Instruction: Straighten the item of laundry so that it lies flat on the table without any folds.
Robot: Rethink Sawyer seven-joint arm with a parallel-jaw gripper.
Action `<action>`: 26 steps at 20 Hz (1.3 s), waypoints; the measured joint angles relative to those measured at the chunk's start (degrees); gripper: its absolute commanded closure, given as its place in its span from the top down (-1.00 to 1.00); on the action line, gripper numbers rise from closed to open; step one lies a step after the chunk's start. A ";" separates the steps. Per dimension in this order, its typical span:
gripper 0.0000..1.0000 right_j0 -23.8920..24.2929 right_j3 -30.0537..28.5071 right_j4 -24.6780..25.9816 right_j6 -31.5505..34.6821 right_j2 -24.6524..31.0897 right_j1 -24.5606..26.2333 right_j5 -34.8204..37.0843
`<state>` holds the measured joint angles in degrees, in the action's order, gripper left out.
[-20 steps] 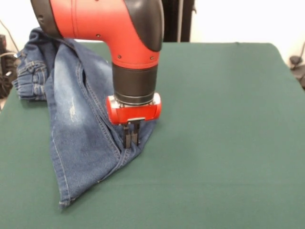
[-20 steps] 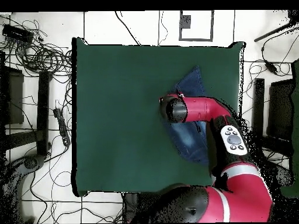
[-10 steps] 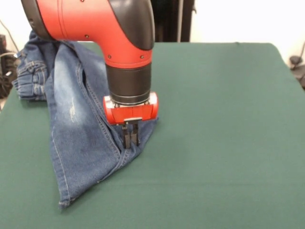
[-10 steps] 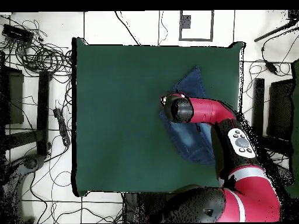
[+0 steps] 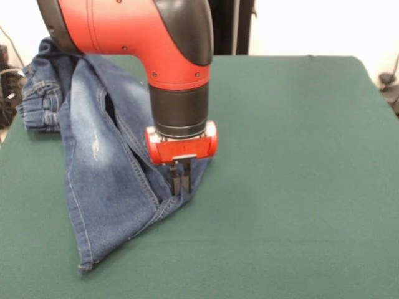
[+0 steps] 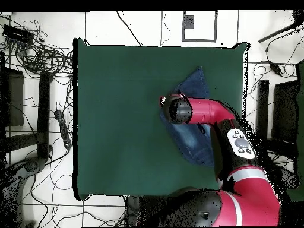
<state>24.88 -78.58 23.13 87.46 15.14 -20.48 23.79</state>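
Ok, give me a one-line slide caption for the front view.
Sawyer's gripper pinches the edge of folded blue denim jeans on the dark green table.

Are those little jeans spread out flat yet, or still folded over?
Still folded. The jeans lie doubled over, bunched at the waistband, tapering to one corner. The gripper looks shut on their edge.

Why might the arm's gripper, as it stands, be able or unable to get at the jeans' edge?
Probably able: the gripper is already down at the right edge of the jeans, fingers close together, and nothing else on the table stands in the way.
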 measured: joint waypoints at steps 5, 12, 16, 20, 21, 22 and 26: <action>-1.00 -1.60 0.76 -0.72 0.00 0.00 0.02 0.00; -1.00 -3.70 2.62 -3.37 0.00 0.01 0.09 0.00; -1.00 -4.01 3.16 -4.51 0.00 0.02 0.08 0.00; -1.00 -3.87 3.16 -5.82 0.00 0.28 -0.54 0.01; -1.00 -3.83 3.16 -5.94 0.00 0.33 -0.65 0.01; -1.00 -3.75 3.16 -6.12 0.00 0.45 -0.84 0.01; -1.00 -1.66 1.56 -7.32 0.00 2.64 -3.68 0.01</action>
<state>23.21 -77.02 15.81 87.46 17.78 -24.16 23.79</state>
